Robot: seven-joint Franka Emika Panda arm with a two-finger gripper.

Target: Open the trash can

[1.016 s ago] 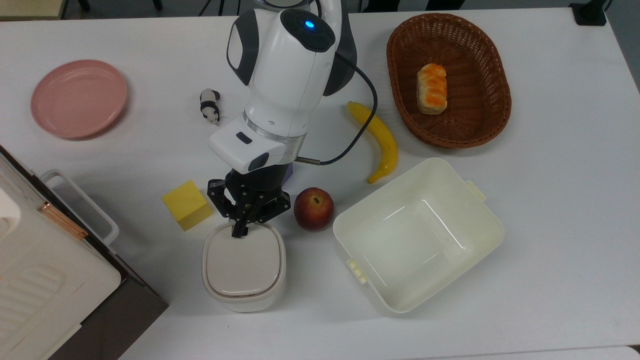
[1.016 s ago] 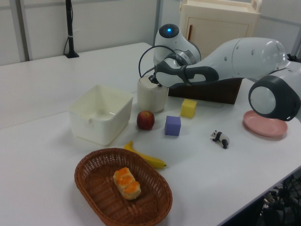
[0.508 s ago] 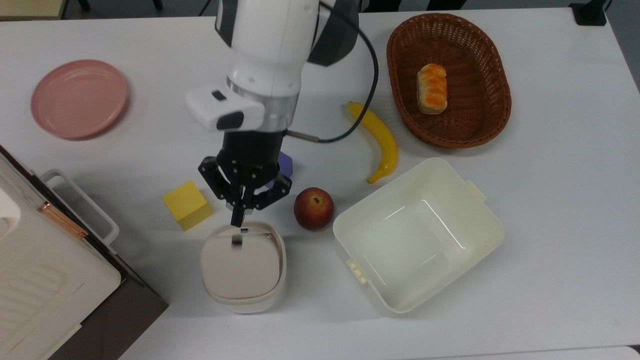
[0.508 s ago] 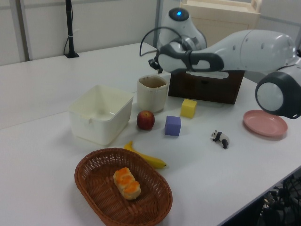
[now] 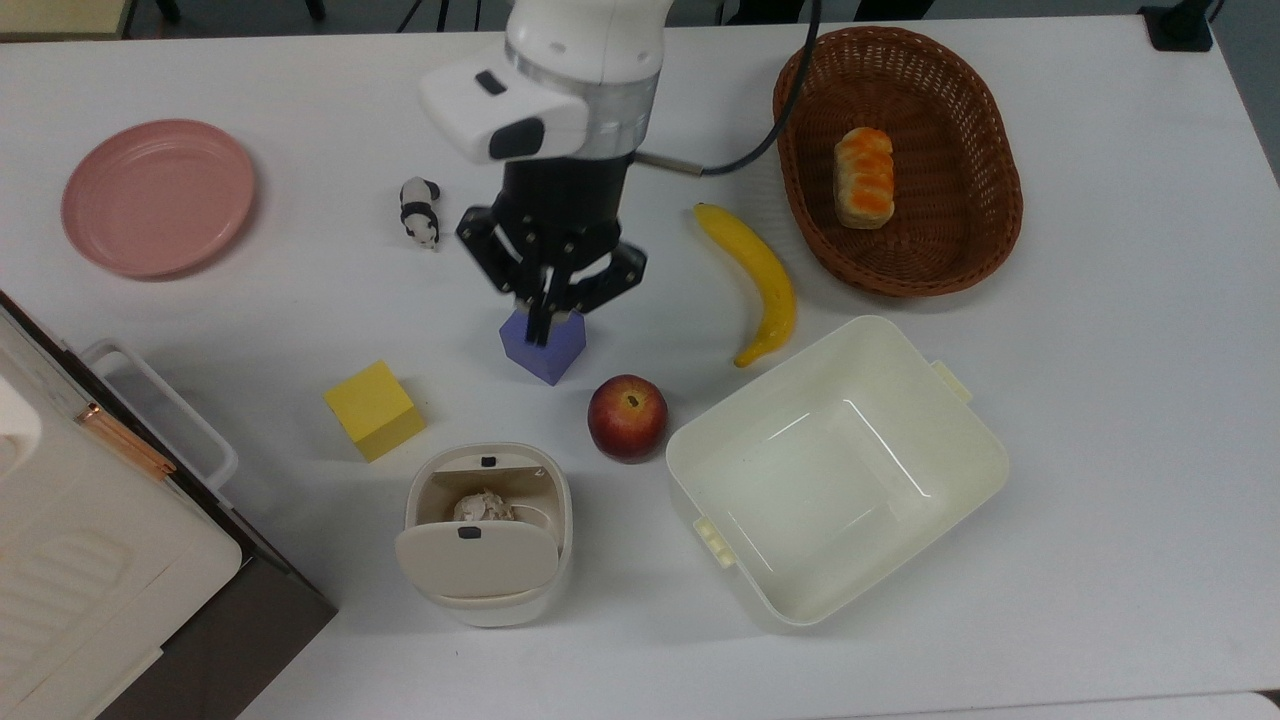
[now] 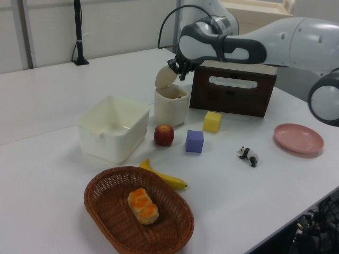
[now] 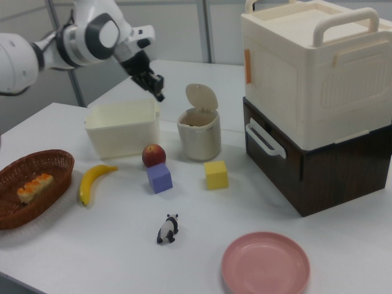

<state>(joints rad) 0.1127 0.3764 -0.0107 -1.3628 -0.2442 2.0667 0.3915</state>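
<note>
The trash can (image 5: 488, 560) stood on the white tabletop (image 5: 1100, 400) with its lid (image 7: 201, 97) tipped up on its hinge, and in the top view something pale and crumpled lay inside. It sat between the yellow cube (image 5: 374, 409) and the apple (image 5: 627, 416), with the cream tub (image 5: 835, 470) beyond the apple holding nothing I could make out. The wicker basket (image 5: 990, 200) held one orange-topped bread roll (image 5: 863, 177). The pink plate (image 5: 157, 196) lay bare. The gripper (image 5: 545, 325) hung above the purple cube (image 5: 543, 345), its fingers clenched together on nothing. I could read no writing anywhere.
</note>
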